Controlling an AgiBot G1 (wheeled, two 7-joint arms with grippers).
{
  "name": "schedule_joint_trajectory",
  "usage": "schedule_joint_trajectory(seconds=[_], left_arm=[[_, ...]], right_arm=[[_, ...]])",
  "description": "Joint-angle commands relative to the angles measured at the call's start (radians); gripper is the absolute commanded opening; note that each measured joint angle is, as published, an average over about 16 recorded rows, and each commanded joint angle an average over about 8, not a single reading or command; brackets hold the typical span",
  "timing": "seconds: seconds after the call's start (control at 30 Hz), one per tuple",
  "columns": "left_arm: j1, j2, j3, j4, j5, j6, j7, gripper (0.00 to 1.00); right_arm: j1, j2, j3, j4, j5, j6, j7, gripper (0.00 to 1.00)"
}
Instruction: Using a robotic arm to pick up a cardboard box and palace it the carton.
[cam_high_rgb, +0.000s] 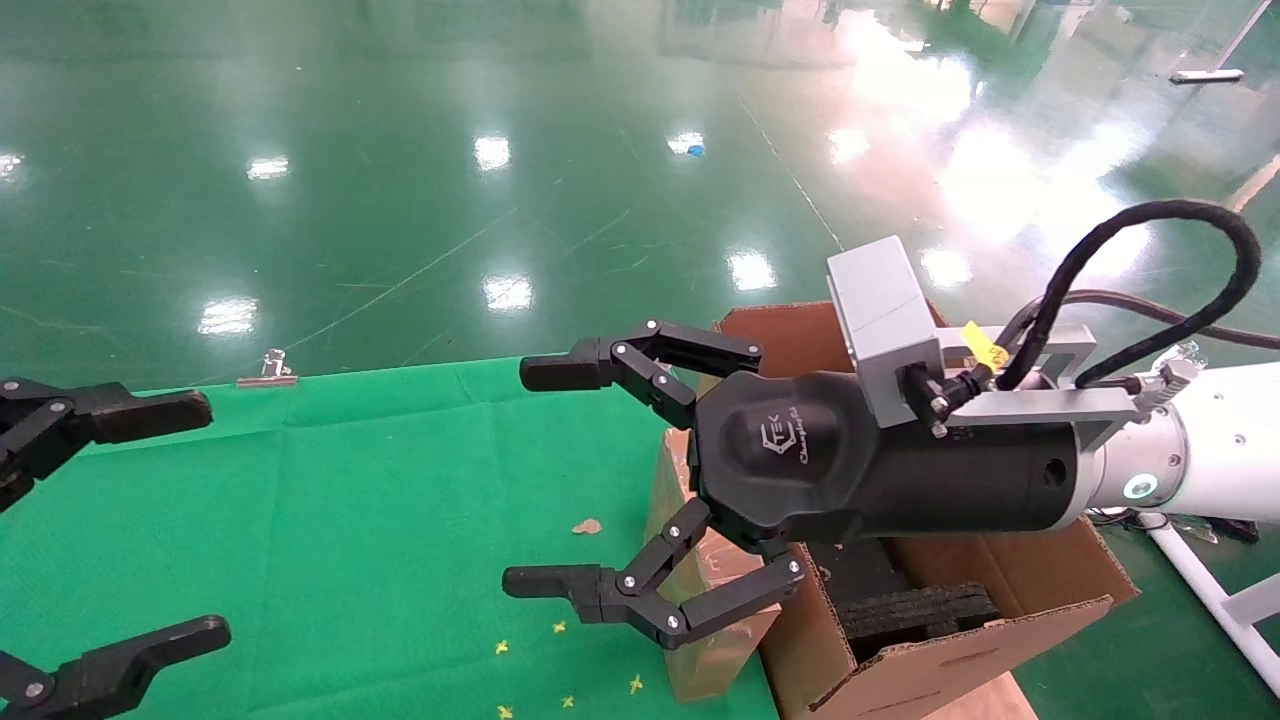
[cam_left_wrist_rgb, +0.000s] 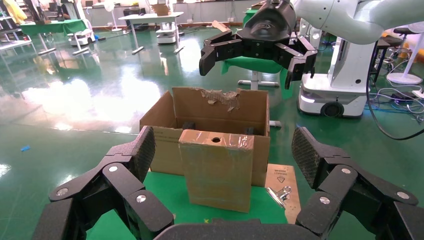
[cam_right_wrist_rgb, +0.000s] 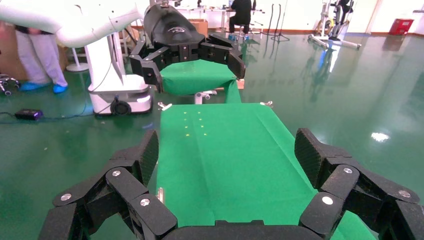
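We see the small flat brown cardboard box (cam_left_wrist_rgb: 216, 169) standing upright on the green-covered worktop (cam_high_rgb: 380, 520), touching the large brown corrugated carton (cam_left_wrist_rgb: 220, 107). It looks light and fairly stiff, its taped faces perhaps slick, so we would pinch it across its two broad faces near the top. Our right gripper (cam_high_rgb: 640, 500) hangs above it, wide open and empty; our left gripper (cam_high_rgb: 90, 530) idles apart, also open.

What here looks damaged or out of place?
The carton has a torn, ragged flap edge on its far wall. The box stands on end against the carton's outside, on the table, not inside. Small yellow scraps and a brown scrap lie on the cloth. Both grippers, left and right, are open and empty.
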Motion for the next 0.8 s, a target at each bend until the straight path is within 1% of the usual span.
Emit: schedule_joint_trajectory(seconds=[0.03,0.53,0.67,0.8], left_arm=[[0.0,0.0,0.0,0.0,0.0,0.0,0.0,1.0],[0.0,0.0,0.0,0.0,0.0,0.0,0.0,1.0],[0.0,0.0,0.0,0.001,0.0,0.0,0.0,1.0],[-0.001,0.0,0.001,0.001,0.0,0.0,0.001,1.0]], right_arm=[[0.0,0.0,0.0,0.0,0.0,0.0,0.0,1.0],[0.003,0.001,-0.005,0.009,-0.014,0.0,-0.001,1.0],[0.024,-0.004,-0.034,0.035,-0.075,0.004,0.01,1.0],[0.088,-0.033,-0.105,0.062,-0.212,-0.008,0.035,1.0]])
